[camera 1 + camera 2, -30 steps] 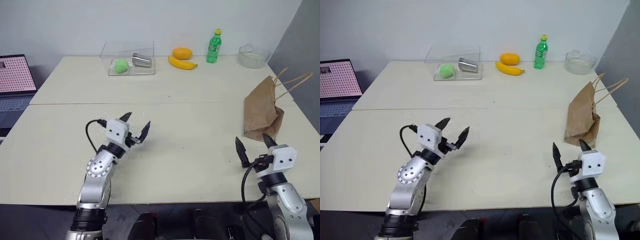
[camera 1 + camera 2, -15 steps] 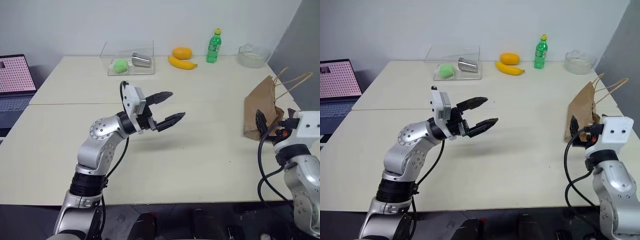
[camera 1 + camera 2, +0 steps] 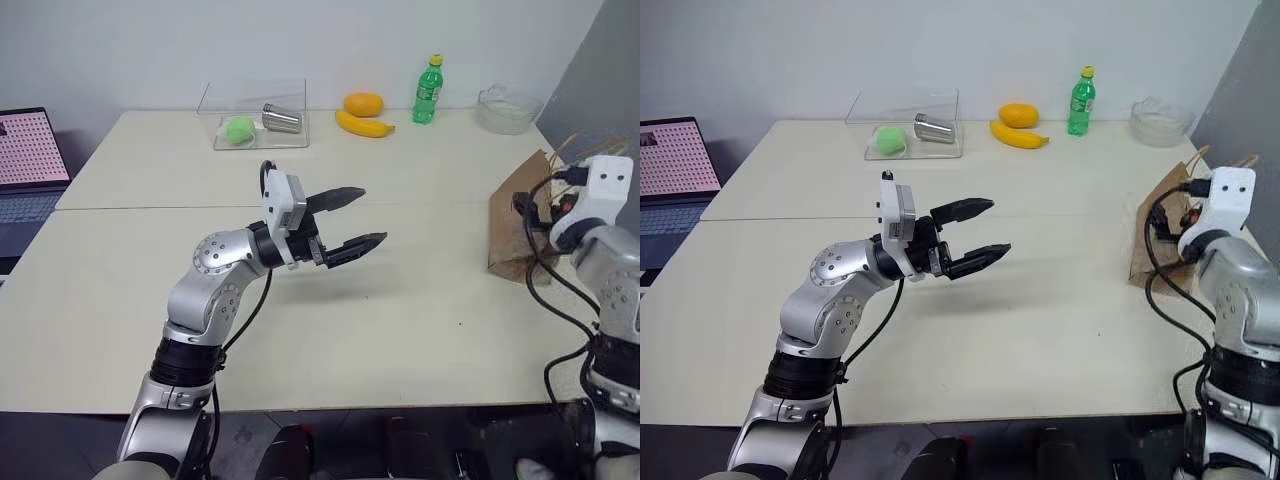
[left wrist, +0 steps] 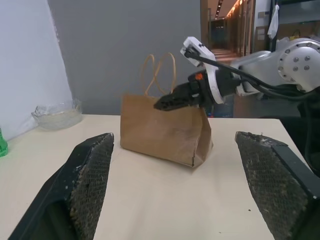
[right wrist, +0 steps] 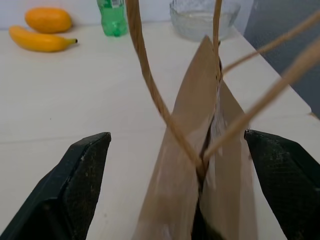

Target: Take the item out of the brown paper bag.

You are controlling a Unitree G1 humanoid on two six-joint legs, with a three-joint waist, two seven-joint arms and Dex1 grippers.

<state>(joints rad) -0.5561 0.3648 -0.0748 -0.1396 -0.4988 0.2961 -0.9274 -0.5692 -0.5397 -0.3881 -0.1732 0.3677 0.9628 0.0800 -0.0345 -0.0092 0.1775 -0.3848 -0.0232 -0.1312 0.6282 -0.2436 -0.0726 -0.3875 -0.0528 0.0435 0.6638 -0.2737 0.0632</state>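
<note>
Right gripper (image 4: 165,104) spread wide, nothing in it, poised at the top of the bag (image 3: 518,224) with the two fingers standing to either side of the pinched mouth. The tan handles (image 5: 145,70) rise between the fingers in the right wrist view. Likely placed so to catch the top edge or a handle and open the mouth.

Left gripper (image 3: 352,218) also released, fingers well parted, empty. It hangs above the table (image 3: 400,310) well apart from the bag, pointing straight at the bag's broad side. Probably waiting there as the second hand: to steady the paper, or to reach in once the mouth gapes.

Bag stands upright near the table's right edge, top creased nearly closed, so nothing inside can be seen. The item is presumably within; cannot confirm.

Beyond the bag, along the wall: glass bowl (image 3: 505,110), green bottle (image 3: 427,92), banana (image 3: 364,126). None concern the task.

Extraction not yet begun.
</note>
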